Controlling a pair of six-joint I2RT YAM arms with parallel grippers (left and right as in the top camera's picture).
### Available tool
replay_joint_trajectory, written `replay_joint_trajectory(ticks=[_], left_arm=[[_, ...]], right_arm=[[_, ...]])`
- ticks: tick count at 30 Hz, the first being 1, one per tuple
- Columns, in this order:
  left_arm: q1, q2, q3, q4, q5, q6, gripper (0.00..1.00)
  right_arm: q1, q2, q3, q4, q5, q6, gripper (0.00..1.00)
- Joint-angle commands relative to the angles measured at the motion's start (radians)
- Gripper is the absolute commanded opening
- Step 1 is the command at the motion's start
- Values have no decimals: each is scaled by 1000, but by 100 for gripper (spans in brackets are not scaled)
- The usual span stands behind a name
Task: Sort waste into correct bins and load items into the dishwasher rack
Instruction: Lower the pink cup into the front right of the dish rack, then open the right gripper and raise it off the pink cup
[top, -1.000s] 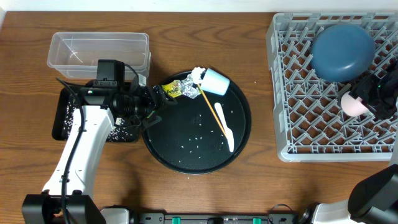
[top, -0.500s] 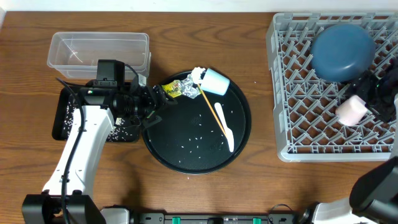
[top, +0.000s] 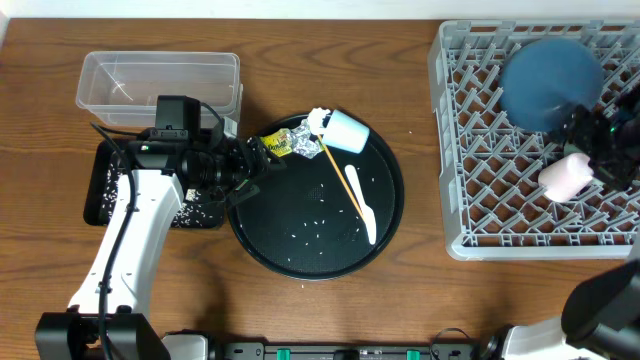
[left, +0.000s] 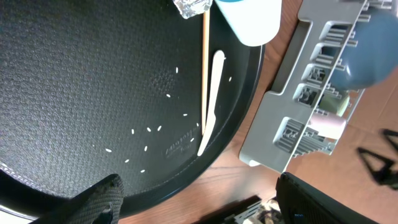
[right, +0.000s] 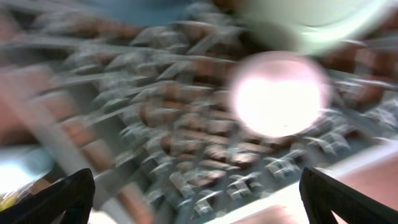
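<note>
The right gripper (right: 196, 183) is over the right part of the dishwasher rack (top: 480, 150). Its wrist view is badly blurred, but the two fingers stand far apart at the lower corners with nothing between them. The pale pink cup (top: 562, 177) lies in the rack just left of that gripper, clear of its fingers. The dark blue bowl (top: 550, 85) sits upside down in the far part of the rack. A pale mint bowl (right: 311, 25) shows at the top edge of the right wrist view, just beside the cup.

The left gripper (left: 198, 180) hangs at the left edge of the round black tray (top: 300, 260), fingers spread wide and empty. On that tray's far rim lie the yellow wrapper (top: 275, 143), silver foil (top: 303, 141) and white tissue (top: 318, 117), bunched together. The light blue cup (top: 347, 131) lies on its side just right of them. A thin wooden stick (left: 204, 68) runs from the cup towards the near side, and the white knife (top: 362, 205) lies alongside it. Rice grains (left: 158, 128) are scattered over the tray floor.

The clear tub (top: 160, 80) stands at the far left of the table (top: 330, 50). The black rectangular tray (top: 95, 180) lies just nearer, speckled with white and partly hidden by the left arm.
</note>
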Motion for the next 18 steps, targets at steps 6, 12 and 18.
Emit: replay_joint_trajectory(ticks=[6, 12, 18], left_arm=[[-18, 5, 7, 64, -13, 67, 80], [-57, 77, 7, 259, -11, 153, 80], [-117, 208, 7, 477, 0, 246, 80]], right_arm=[[121, -130, 62, -124, -612, -385, 99], [252, -128, 19, -142, -518, -380, 99], [356, -128, -78, -81, -518, -380, 99]])
